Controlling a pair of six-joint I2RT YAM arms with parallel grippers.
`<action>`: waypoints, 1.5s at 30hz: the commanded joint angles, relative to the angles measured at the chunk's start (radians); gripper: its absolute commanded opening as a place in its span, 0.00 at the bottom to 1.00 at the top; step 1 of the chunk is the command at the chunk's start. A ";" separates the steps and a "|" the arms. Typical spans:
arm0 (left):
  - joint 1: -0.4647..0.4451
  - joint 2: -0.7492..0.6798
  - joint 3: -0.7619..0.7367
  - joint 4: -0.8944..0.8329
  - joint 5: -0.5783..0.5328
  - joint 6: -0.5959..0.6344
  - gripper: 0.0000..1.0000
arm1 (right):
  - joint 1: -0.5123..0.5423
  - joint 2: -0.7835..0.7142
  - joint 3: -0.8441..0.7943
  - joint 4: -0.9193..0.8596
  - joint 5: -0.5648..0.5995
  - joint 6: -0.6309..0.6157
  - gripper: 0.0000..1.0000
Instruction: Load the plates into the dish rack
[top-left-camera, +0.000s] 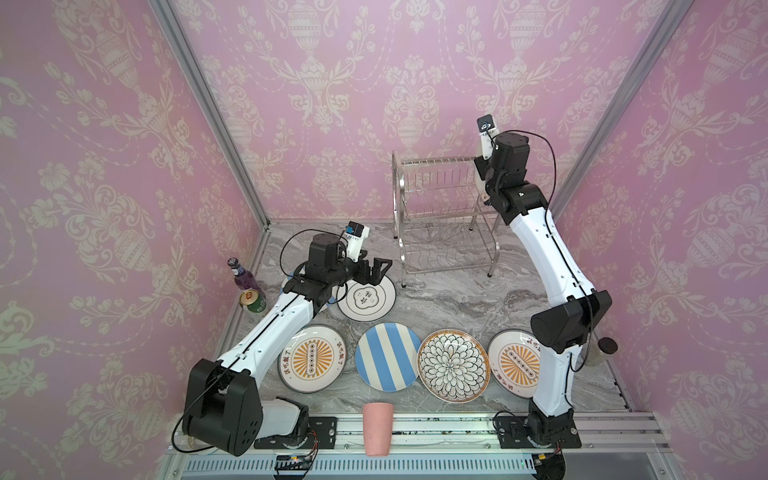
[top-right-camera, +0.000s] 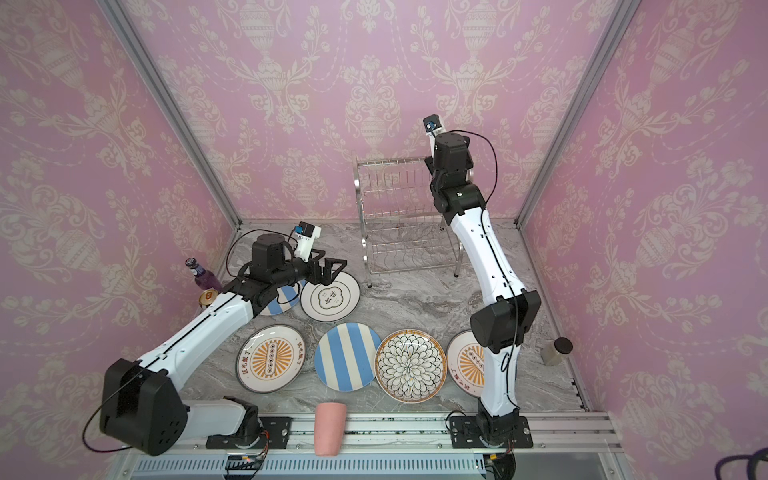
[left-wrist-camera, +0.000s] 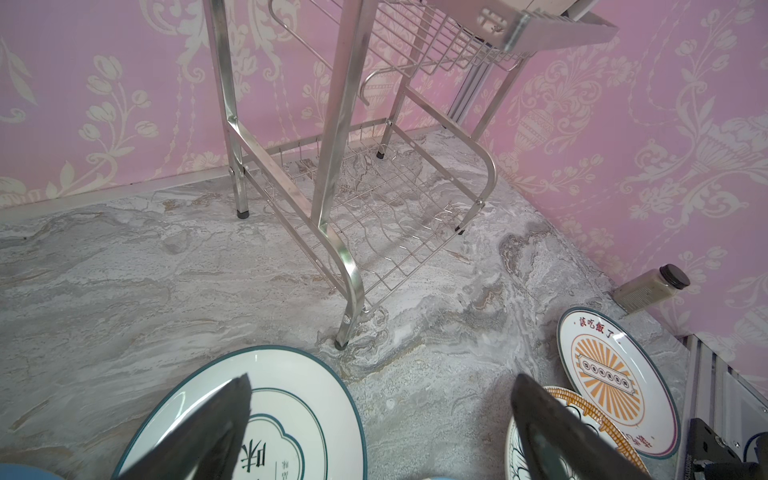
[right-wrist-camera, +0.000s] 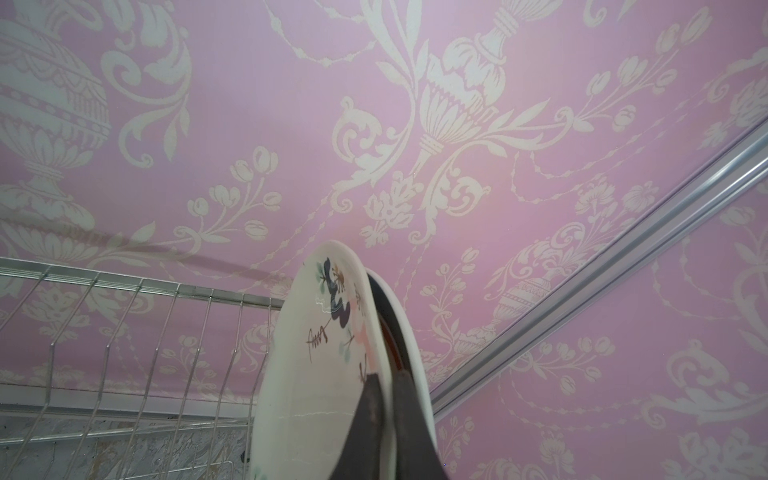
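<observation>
The right arm's jaws are clenching a cream floral ceramic plate (right-wrist-camera: 316, 353) upright at the right end of the silver wire dish rack (left-wrist-camera: 332, 166), top tier, by the grey marble desk (top-left-camera: 457, 299) back edge; the left jaws are hanging released.

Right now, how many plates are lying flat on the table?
6. Front row: sunburst plate, striped plate, petal plate, second sunburst plate. Behind: navy-rimmed plate, second striped plate partly under the left arm; more could hide there.

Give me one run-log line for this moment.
right tool: shut on floral plate, upright at upper tier of dish rack | left tool: open above navy-rimmed plate
</observation>
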 joint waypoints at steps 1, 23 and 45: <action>0.002 0.001 0.014 0.000 -0.021 0.028 0.99 | 0.031 -0.039 0.050 0.124 0.024 -0.015 0.00; 0.001 -0.016 0.017 0.001 -0.013 0.023 0.99 | 0.086 -0.025 0.113 0.207 0.095 -0.163 0.00; 0.001 -0.001 0.022 -0.019 -0.025 0.042 0.99 | 0.030 -0.011 0.045 0.144 0.037 0.011 0.00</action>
